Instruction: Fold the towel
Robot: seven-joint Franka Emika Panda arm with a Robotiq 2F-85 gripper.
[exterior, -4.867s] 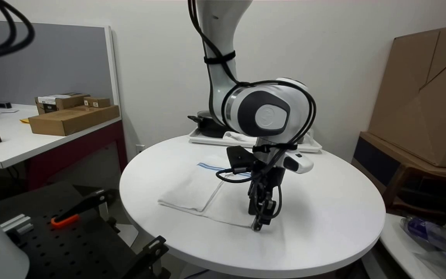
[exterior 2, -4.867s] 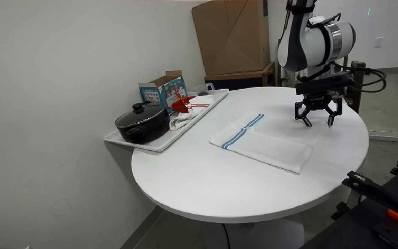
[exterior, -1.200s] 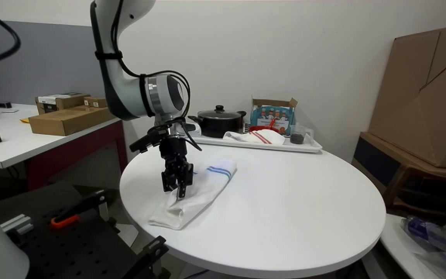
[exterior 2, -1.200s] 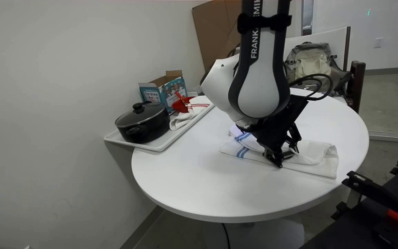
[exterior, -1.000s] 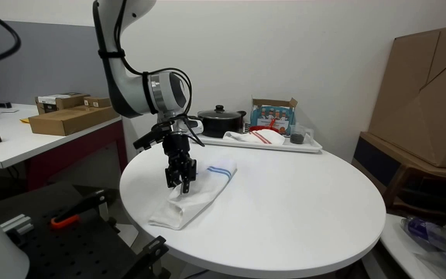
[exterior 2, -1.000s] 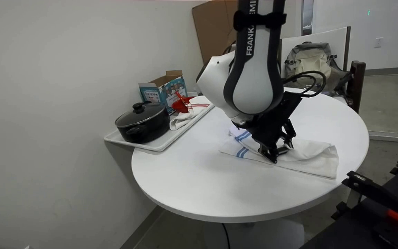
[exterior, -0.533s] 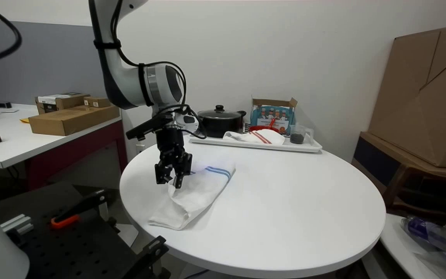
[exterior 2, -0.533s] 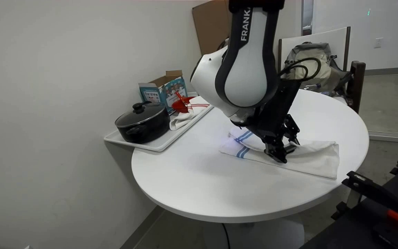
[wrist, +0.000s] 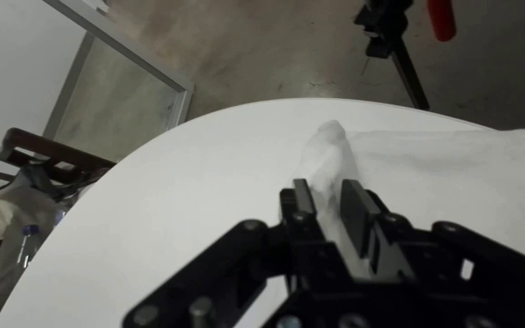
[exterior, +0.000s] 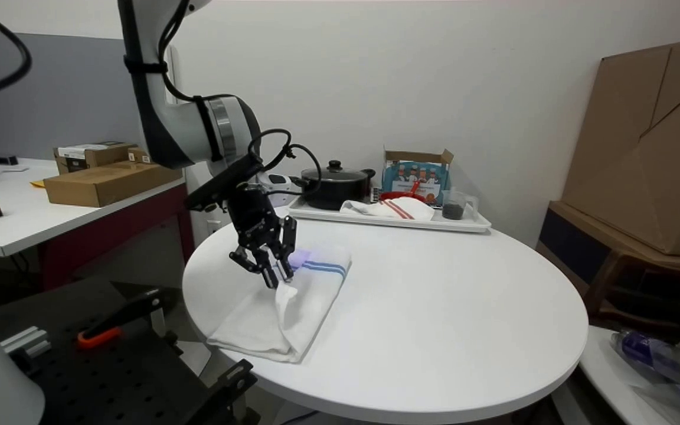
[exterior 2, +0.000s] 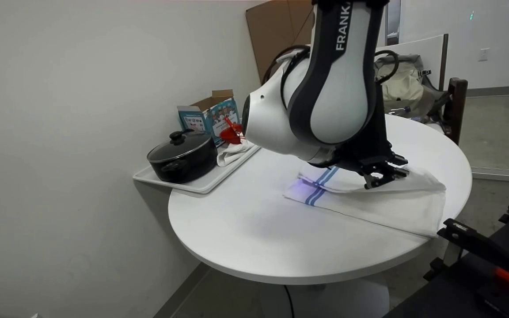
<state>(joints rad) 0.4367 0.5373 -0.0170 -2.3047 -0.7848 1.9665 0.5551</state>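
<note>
The white towel [exterior: 307,321] with blue stripes lies folded on the round white table [exterior: 434,330]. It shows in both exterior views [exterior 2: 378,210] and in the wrist view [wrist: 445,177]. A small peak of cloth stands up from its upper layer. My gripper [exterior: 281,278] is tilted low over the towel's middle, with its fingertips at this peak. In the wrist view, the gripper [wrist: 325,187] is partly open, with a visible gap between the pads and a ridge of towel between them. The arm hides part of the towel's striped end in an exterior view [exterior 2: 369,179].
A white tray [exterior: 481,226] at the table's wall side holds a black pot [exterior: 337,188], a blue box [exterior: 417,174], a red utensil, a red-striped cloth [exterior: 408,208] and a clear cup [exterior: 455,203]. The towel's near end reaches the table's edge.
Five seconds ago the towel lay flatter and wider, with my gripper at its outer edge; since then it was folded over. In the last half second my gripper tilted and the towel shifted toward the table's edge.
</note>
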